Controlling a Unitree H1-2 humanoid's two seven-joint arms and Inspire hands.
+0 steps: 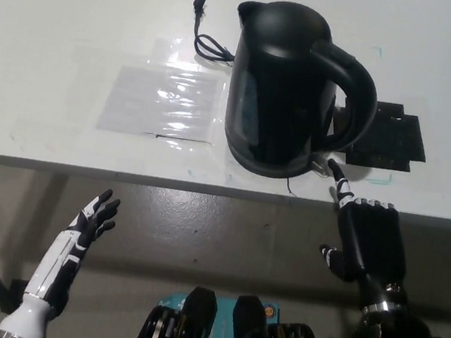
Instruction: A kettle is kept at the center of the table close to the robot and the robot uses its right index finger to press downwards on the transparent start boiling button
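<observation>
A black kettle point(292, 86) stands upright near the table's front edge, handle to the right. At the handle's foot sits the small transparent button point(320, 163). My black right hand point(367, 235) is in front of the table edge, one finger stretched out with its tip beside the button, just to its right; whether they touch I cannot tell. The other fingers are curled in. My white left hand point(87, 229) rests low at the left, in front of the table, fingers spread and holding nothing.
The kettle's black cord point(206, 36) lies behind it. A clear plastic sheet point(161, 103) is taped flat to the white table point(60, 28) left of the kettle. A black flat plate point(387, 140) lies to the right. The floor shows below the table edge.
</observation>
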